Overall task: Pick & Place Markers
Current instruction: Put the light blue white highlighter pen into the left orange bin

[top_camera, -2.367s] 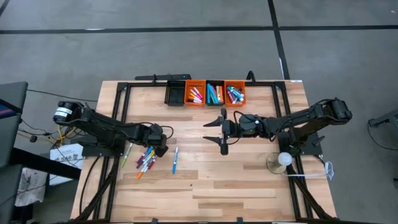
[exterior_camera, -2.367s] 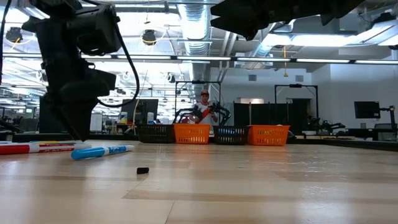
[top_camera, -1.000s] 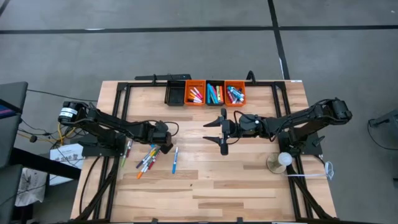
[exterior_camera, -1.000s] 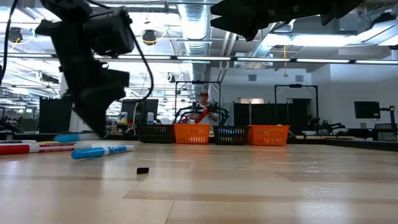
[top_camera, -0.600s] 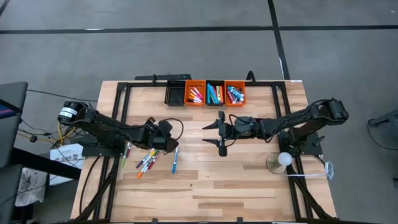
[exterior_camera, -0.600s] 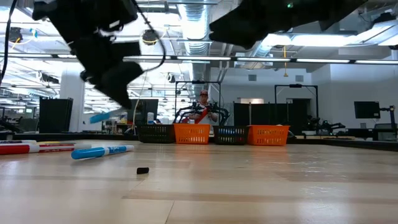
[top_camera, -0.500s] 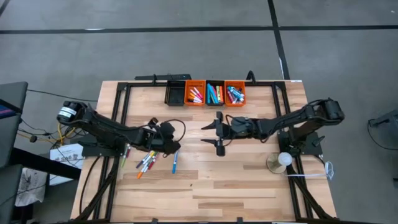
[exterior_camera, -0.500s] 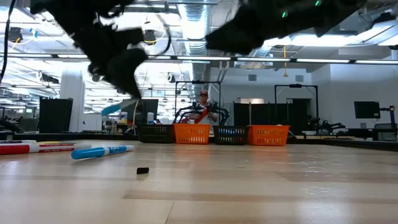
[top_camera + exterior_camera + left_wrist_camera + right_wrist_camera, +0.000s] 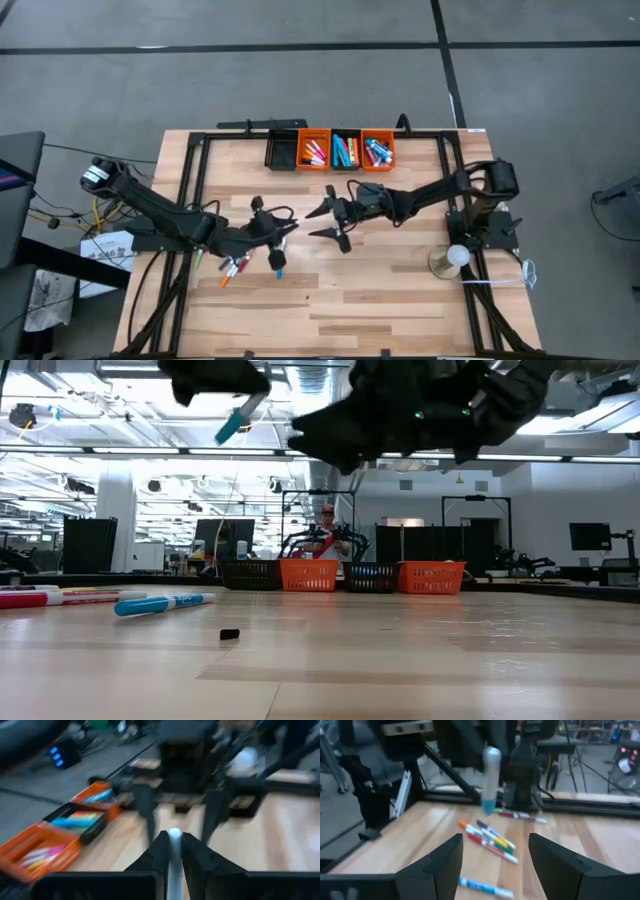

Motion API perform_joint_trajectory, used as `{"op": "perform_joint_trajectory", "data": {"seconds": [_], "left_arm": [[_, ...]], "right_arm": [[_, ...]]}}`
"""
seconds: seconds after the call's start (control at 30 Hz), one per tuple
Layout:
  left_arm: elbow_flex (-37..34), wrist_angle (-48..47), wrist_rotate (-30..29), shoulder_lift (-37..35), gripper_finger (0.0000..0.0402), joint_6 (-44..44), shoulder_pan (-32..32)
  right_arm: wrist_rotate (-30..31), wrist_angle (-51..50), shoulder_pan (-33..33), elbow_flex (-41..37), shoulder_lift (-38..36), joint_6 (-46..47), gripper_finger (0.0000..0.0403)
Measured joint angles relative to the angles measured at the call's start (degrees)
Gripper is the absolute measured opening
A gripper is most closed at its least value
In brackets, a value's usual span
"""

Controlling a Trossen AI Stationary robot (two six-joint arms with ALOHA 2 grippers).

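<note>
- Since the earlier frames, both arms are converging over the middle of the table: the left gripper [image 9: 271,233] is rising off the marker pile and swinging toward centre, while the right gripper [image 9: 327,222] is reaching leftward to meet it.
- Clamped tight in the left pincer is a blue-and-white marker [image 9: 490,779], standing nearly upright in the air, its blue end hanging down and its pale end between the fingers; in the low view it is showing high above the wood [image 9: 236,423].
- Holding it by one end is leaving most of the barrel free, which looks like an offer for the other arm to grasp.
- The right pincer's fingers [image 9: 434,865] are standing wide apart and empty, pointing at that marker, seemingly ready for a handover rather than a pick from the table.
- Lying loose on the wood near the left arm are the remaining markers [image 9: 234,264], with a blue one [image 9: 163,603] a little apart from them.
- Sitting at the table's far edge are the orange bins [image 9: 346,150], already holding sorted markers; the right arm is nearer to them, which would explain passing the marker across.
- Beyond the table, a person [image 9: 328,528] is sitting in the room.
</note>
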Motion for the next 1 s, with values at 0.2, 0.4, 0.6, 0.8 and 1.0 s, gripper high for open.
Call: {"op": "perform_joint_trajectory", "data": {"seconds": [0.2, 0.4, 0.6, 0.8, 1.0], "left_arm": [[0.0, 4.92, 4.69, 1.45, 0.0033, 2.99, 0.32], [0.02, 5.8, 5.77, 2.87, 0.0035, 3.1, 0.84], [-0.02, 5.77, 6.03, 2.99, 0.0033, 3.11, 0.95], [-0.02, 6.32, 6.02, 2.89, 0.0035, 3.18, 0.97], [-0.02, 6.54, 6.04, 2.89, 0.0038, 3.15, 1.32]], "right_arm": [[-0.18, 0.74, 1.36, 6.3, 5.77, 2.56, 0.0219], [-0.11, 1.05, 3.74, 8.55, 6.25, -0.61, 0.0219], [0.04, 2.14, 4.09, 8.49, 5.72, -0.18, 0.0213], [0.15, 2.34, 3.63, 8.49, 6.14, -0.16, 0.0152], [0.19, 2.27, 3.57, 8.49, 6.14, -0.8, 0.0032]]}}
